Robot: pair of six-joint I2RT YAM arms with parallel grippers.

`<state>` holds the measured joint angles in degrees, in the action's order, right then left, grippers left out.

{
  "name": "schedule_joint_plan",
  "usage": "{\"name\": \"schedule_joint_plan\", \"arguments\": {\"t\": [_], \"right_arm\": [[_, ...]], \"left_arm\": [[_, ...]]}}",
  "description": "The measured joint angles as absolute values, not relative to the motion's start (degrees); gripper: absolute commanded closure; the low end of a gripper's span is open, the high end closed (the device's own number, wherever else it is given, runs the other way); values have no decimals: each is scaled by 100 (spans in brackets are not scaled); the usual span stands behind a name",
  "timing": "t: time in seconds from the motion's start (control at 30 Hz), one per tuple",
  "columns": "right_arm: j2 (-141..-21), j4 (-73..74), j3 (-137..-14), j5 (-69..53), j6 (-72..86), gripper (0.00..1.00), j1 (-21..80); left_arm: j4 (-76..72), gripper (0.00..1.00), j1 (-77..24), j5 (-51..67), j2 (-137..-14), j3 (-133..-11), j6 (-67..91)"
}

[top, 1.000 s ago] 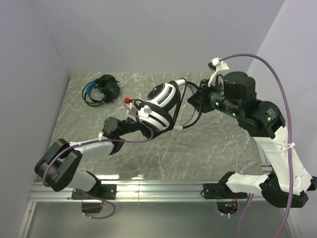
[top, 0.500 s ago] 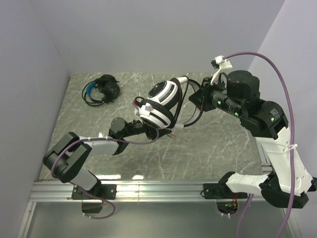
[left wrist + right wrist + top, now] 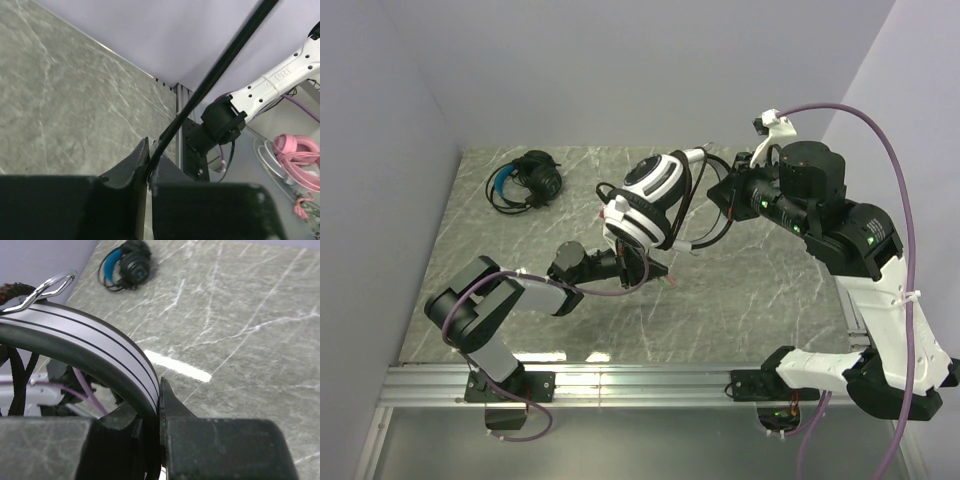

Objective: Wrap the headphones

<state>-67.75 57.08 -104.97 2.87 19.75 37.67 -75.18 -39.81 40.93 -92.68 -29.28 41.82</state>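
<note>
Mid-wrap: R gripper point(image 3: 159, 402) jaws clamped on white headset point(image 3: 645, 200), aloft top-centre of top view, L gripper point(image 3: 149, 172) jaws pinching its cable point(image 3: 210, 85) just below; next, prob. L winds cable round headset, kept taut; blue headset point(image 3: 525, 180) lies upper left.

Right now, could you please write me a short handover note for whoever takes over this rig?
Right gripper: shut on the headband of the white headset, holding it above the table.
Left gripper: shut on the cable, just below that headset.
Black-and-blue headset: lying at the table's far left, with its cord gathered close to it; it looks done.
Left to do: the white headset's cable is only partly wound round it, so winding it is not finished.
</note>
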Motion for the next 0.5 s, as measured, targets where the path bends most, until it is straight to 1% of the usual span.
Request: {"name": "schedule_joint_plan", "arguments": {"t": [0.3,0.5], "right_arm": [[-6849,5616,-10291,1391,2117,100,3658],[-7024,5245,-9730,2464,2318,100,3575]], "left_arm": [[-7511,99,-4211,3854,-9288,-2838,4318],[-7474,99,-4521,3531,-8829,-2840,4265]]}}
